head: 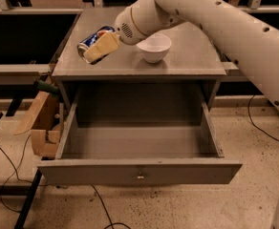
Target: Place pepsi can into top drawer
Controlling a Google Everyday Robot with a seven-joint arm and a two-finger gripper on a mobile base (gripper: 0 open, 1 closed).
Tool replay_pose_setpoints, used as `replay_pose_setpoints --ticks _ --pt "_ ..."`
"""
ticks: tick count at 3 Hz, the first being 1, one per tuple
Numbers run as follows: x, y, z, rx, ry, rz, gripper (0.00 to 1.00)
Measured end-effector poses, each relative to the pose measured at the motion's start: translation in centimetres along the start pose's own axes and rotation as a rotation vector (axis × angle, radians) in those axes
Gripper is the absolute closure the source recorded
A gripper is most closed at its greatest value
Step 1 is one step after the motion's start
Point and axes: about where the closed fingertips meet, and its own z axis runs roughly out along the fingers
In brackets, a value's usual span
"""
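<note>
The pepsi can point(91, 38), blue with a silver end, is held tilted above the left part of the cabinet top point(187, 61). My gripper point(99, 46) is shut on it, with a yellowish finger point(101, 47) across the can's front. The arm reaches in from the upper right. The top drawer point(139, 171) is pulled fully out below, a grey box with a small metal knob point(140, 177) in its front panel. Its inside shows nothing in it.
A white bowl point(154, 46) stands on the cabinet top just right of the gripper. A cardboard box point(45, 128) sits on the floor left of the drawer. Cables point(10, 171) run over the speckled floor. Dark shelving stands behind.
</note>
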Motion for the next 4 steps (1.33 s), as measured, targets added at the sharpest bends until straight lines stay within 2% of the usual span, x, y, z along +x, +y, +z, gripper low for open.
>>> replay_pose_setpoints --ticks 1,2,3,4 --pt "1.5 1.0 -0.2 -0.069 0.055 -0.041 1.0" --pt "1.5 1.0 -0.2 -0.069 0.055 -0.041 1.0" --pt "4.0 2.7 1.0 -0.128 0.071 -0.025 1.0" --pt "7.9 4.8 3.0 -0.194 0.101 0.034 1.0"
